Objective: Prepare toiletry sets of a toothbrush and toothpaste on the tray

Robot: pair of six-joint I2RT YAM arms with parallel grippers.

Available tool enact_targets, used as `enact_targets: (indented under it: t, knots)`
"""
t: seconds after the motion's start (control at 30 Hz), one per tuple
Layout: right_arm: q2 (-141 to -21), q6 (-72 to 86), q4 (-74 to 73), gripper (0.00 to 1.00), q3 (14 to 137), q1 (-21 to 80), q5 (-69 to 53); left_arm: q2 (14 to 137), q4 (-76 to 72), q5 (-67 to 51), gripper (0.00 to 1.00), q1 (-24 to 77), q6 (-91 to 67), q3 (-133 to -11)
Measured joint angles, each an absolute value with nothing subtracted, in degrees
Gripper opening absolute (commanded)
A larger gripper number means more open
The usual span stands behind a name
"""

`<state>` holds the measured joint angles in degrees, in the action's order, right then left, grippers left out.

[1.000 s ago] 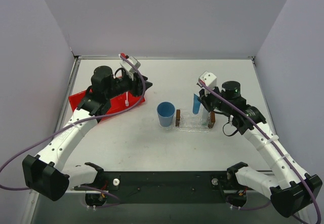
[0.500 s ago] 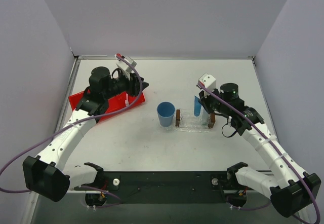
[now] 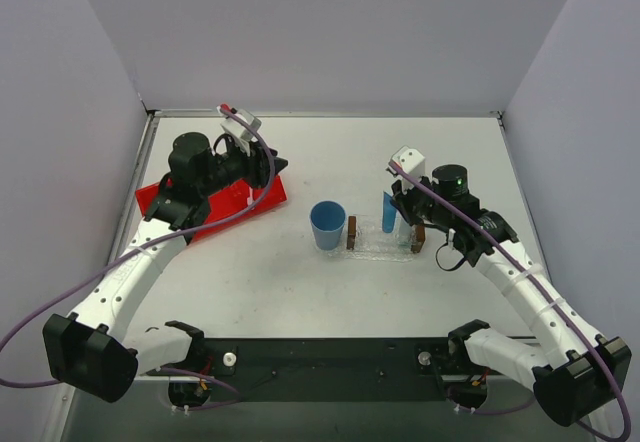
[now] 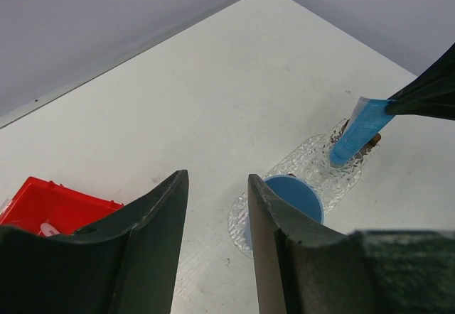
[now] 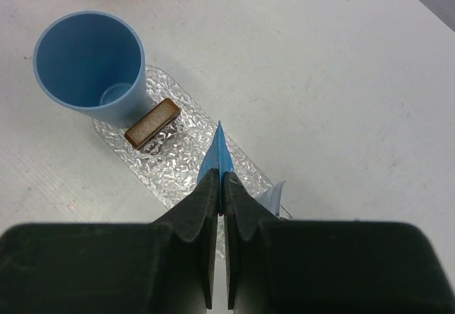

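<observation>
Blue toothpaste (image 4: 359,128) – where's it sitting, and who's got hold of it? — mo

Right gripper (image 5: 221,186) has it. Both fingers are pinched tight on the tube's flat crimped end. The tube hangs tilted, cap end down, over the tray (image 3: 380,249), that clear plastic bit between two brown blocks (image 3: 351,234). From the left wrist view the cap end looks right at the tray's surface by the right-hand block. Touching or a hair above, can't tell tbh. — jas

And the rest of the kit? — mo

Pale tube (image 5: 274,195) pokes up just beside the blue one, at the same end of the tray, and only a sliver shows past the fingers. Blue cup (image 3: 327,225) stands upright and empty just outside the tray's left block, on the bubbly clear mat (image 4: 313,168) that runs under cup and tray. Left gripper (image 4: 217,186) is well apart from all that, hovering by the red bin (image 3: 160,200) with its fingers spread and nothing between them. The toothbrush (image 3: 247,193), far as anyone can tell, is the thin white stick lying in that bin close to the left gripper, though it's too small to be sure. — jas
</observation>
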<state>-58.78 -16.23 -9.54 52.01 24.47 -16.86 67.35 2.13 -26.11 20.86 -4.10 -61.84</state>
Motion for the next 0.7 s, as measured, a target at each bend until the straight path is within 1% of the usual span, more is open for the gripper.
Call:
enact_targets:
  t: [0.7]
  knots:
    - [-59.22,-15.81,-7.84,0.00,50.85,24.47,-16.88,67.31,0.67,-26.17,0.49,19.64,-4.60,-60.45]
